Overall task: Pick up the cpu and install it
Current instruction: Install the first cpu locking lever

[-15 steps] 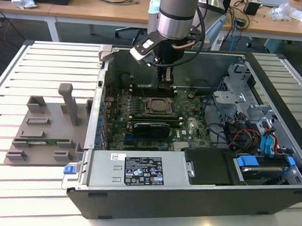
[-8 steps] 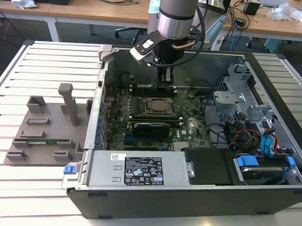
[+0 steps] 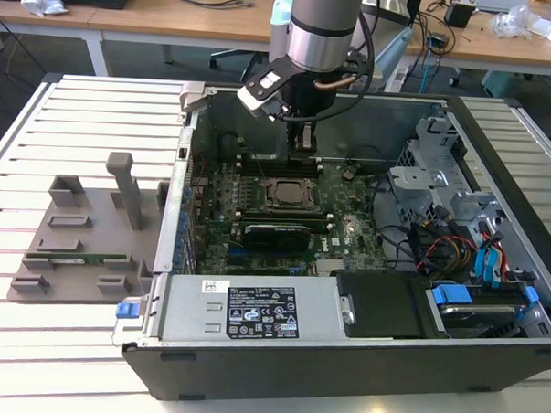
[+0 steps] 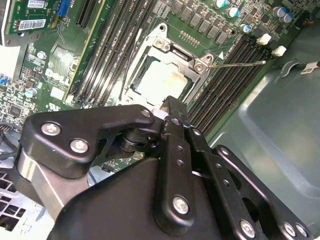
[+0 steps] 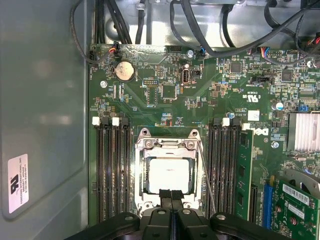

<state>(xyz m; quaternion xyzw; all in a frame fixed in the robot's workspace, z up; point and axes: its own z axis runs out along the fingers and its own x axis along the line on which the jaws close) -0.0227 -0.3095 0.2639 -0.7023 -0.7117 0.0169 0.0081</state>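
One cpu (image 5: 170, 175) lies in the socket (image 5: 169, 145), just off the closed, empty gripper (image 5: 171, 195)

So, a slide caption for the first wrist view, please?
Shut gripper near the cpu lying in its socket frame.

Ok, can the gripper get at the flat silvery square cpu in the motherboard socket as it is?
Probably yes from above: the cpu lies with its top bare, and the shut gripper hangs by its edge. The silvery metal socket frame hugs its sides, so pinching it looks hard.
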